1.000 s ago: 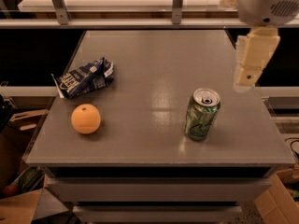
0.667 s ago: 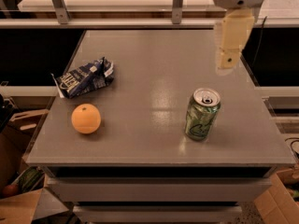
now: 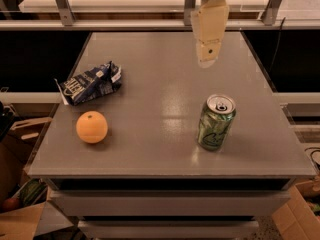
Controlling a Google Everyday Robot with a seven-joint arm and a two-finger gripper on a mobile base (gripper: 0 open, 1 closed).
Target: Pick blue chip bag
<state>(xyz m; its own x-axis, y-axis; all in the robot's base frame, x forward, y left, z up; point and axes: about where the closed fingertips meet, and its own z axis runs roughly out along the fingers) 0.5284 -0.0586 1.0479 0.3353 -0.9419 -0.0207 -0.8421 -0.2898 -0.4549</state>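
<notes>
- While the bag (image 3: 90,83) lies untouched near the table's (image 3: 160,149) left edge, just behind the orange (image 3: 92,127), no part of the pick is done: reach, grasp and lift remain.
- The gripper (image 3: 206,58) hangs over the far middle, well apart from the bag, touching nothing; its width cannot be told.
</notes>
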